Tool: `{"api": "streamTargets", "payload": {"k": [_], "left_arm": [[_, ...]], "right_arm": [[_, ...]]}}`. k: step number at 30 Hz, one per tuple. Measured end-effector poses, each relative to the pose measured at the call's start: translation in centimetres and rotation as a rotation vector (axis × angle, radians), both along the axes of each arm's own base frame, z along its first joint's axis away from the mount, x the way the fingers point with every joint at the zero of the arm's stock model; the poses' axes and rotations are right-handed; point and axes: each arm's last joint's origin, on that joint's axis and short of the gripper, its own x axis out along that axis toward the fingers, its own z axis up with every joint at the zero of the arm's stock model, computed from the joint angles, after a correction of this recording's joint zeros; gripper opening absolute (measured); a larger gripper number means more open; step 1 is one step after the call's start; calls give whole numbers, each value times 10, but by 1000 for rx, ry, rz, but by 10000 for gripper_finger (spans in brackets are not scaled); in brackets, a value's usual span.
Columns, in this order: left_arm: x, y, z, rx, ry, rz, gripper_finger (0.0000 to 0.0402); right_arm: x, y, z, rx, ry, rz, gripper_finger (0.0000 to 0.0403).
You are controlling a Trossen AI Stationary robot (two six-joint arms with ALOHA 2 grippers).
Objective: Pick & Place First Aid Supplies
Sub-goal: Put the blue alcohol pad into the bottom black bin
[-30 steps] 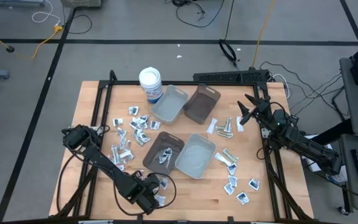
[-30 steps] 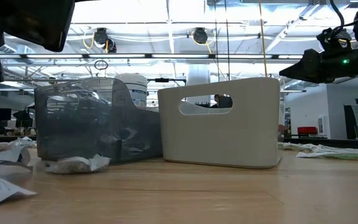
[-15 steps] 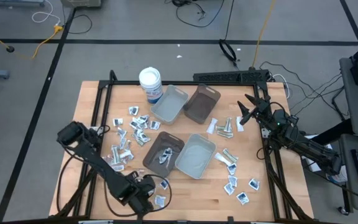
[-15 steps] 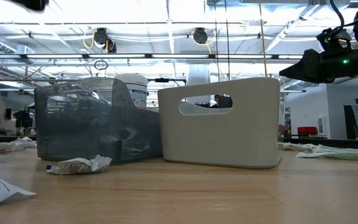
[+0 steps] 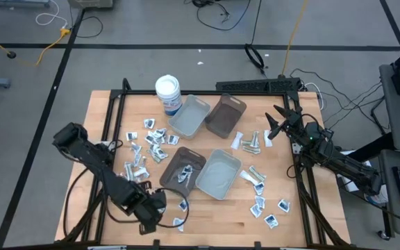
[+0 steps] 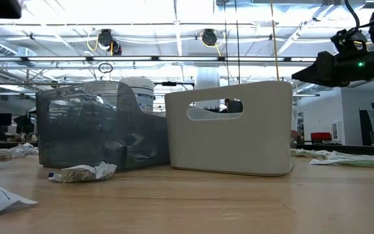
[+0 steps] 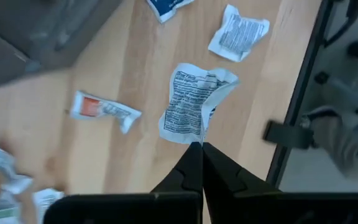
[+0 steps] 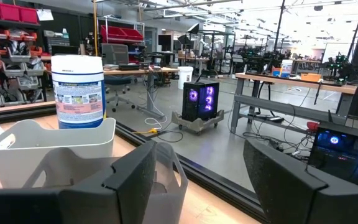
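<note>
Four trays (image 5: 188, 116); one tub (image 5: 168, 91); dozens of packets (image 5: 151, 138); two arms.

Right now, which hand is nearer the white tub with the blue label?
The right hand. It hovers open off the tub's side, past the two far trays, near the table's right edge. The left hand, pinching a packet, is at the opposite, near edge.

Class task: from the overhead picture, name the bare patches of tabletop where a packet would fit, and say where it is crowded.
Bare wood lies along the table's near edge below the two near trays, and at the far-left corner beside the white tub. Crowded: the packets left of the trays and the packets to their right.
</note>
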Motion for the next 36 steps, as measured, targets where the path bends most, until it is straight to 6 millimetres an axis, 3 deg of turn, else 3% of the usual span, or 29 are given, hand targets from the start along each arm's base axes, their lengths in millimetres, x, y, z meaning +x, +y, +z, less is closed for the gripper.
{"api": "streamTargets", "payload": {"k": [9,22,36], "left_arm": [[19,36,4,43,-2,-27,0],[54,114,5,43,17,47,0],[69,161,16,77,-25,202,0]], "right_arm": [[0,0,0,0,0,1,238],[0,0,0,0,0,0,238],[0,0,0,0,0,0,238]]}}
